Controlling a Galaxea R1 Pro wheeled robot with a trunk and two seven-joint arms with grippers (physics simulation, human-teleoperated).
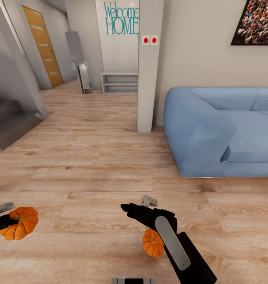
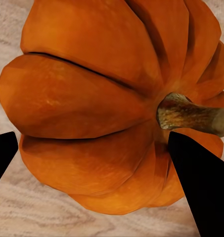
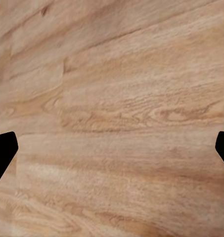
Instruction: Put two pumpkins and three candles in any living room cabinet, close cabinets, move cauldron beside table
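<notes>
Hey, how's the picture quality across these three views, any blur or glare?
Head view: evenly lit, sofa sharp, no glare on the floor. Left wrist view: pumpkin very close, slightly soft, stem fairly sharp. Right wrist view: floorboards soft, no shadows.

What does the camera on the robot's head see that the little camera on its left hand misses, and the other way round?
The head view alone takes in the room: a blue sofa, a Welcome HOME sign, stairs, a wooden door, and a second pumpkin beside the right arm. The left wrist view alone gives a close look at the held pumpkin's brown stem and ribs. Both show that pumpkin in the left gripper above the wood floor.
</notes>
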